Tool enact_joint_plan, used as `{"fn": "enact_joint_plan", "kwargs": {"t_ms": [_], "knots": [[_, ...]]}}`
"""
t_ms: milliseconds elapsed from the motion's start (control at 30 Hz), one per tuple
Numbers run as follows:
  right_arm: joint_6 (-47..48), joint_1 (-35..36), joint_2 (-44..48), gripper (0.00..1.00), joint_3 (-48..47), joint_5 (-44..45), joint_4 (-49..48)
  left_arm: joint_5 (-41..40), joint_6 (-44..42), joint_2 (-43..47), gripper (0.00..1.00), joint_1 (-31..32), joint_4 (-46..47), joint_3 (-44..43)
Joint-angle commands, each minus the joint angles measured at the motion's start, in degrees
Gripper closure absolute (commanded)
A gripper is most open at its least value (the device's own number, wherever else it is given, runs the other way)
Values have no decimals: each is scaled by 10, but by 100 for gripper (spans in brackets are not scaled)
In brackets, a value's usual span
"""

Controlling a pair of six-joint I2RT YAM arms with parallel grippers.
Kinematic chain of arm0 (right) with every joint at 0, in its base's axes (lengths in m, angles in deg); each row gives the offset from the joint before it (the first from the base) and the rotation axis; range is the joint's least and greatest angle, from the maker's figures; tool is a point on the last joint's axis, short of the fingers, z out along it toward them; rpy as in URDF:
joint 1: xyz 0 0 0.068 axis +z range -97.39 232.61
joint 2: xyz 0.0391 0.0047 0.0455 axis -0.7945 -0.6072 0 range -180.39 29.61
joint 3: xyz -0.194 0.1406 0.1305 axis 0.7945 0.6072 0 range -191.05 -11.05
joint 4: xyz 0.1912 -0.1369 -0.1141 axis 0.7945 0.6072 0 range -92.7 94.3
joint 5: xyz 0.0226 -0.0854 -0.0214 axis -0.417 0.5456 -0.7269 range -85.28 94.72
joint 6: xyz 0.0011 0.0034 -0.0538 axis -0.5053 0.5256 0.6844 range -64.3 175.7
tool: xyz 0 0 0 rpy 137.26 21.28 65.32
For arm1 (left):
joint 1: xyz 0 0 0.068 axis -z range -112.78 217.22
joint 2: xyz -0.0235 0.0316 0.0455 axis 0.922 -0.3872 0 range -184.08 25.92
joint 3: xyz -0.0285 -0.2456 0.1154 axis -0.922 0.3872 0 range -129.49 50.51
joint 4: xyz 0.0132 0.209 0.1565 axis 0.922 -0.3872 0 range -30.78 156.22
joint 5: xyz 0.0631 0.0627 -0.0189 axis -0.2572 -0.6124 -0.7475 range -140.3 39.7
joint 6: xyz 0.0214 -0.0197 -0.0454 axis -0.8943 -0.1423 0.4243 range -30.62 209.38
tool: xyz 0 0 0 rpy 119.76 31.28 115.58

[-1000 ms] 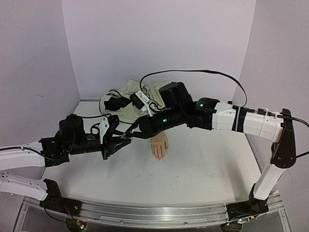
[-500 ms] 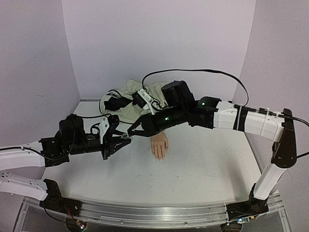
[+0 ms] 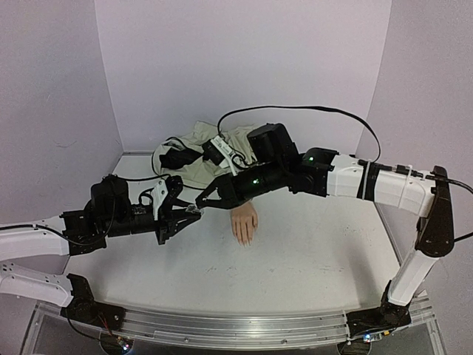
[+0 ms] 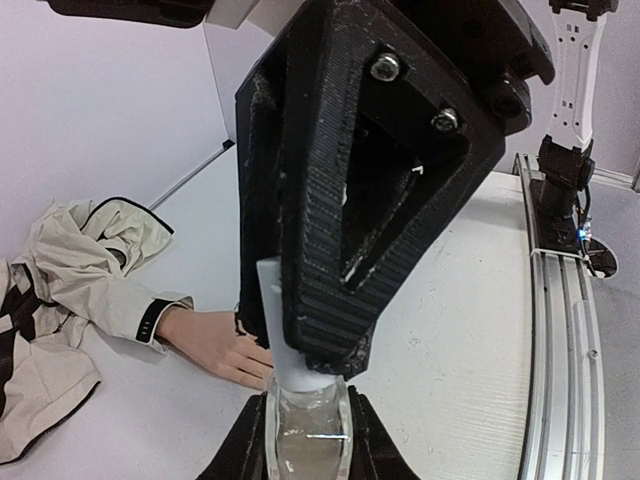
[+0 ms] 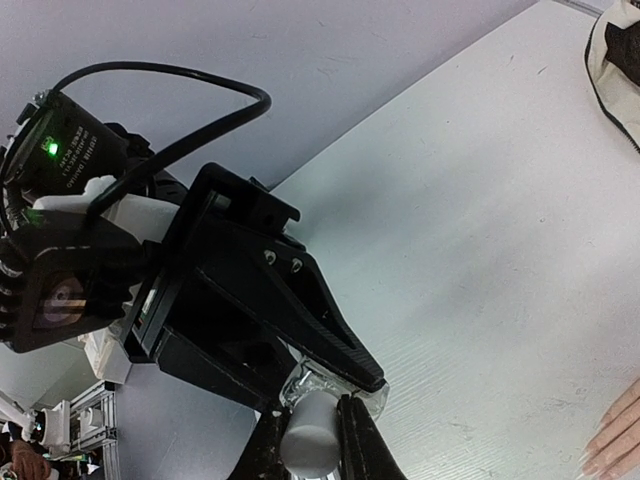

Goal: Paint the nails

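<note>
On the white counter (image 3: 310,259), walled on three sides, the left arm (image 3: 111,214) reaches in from the left and the right arm (image 3: 332,177) from the right. They meet just left of centre. A cream, dark-trimmed garment (image 3: 199,148) lies bunched against the back wall. Its sleeve leads forward to the mannequin hand (image 3: 244,220), which lies palm down at mid-counter with the fingers toward the near edge.

The top view shows the two sets of jaws tip to tip, near the hand and to its left, but not what is between them. The left wrist view shows it: the left jaws are closed narrow on a small clear bottle (image 4: 305,440), and the right jaws grip its top from above. The right wrist view confirms the right jaws are pinched on the white cap (image 5: 310,440), with the glass rim just beyond.

Bare counter runs from the hand to the near edge and to the right edge. A metal rail (image 4: 560,330) lines the near edge.

The nails (image 3: 243,238) sit at the fingertips, apart from both sets of jaws. They are too small to judge in any view.
</note>
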Motion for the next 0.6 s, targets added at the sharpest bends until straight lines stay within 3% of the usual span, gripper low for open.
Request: {"fn": "enact_joint_plan", "kwargs": {"t_ms": [0,567], "knots": [[15,0,36,100,1,14,-16,-18,14,-11,100,-1,15,-13],[17,0,58,100,10,28,-22,-17,10,-21,100,-1,11,-12]]}}
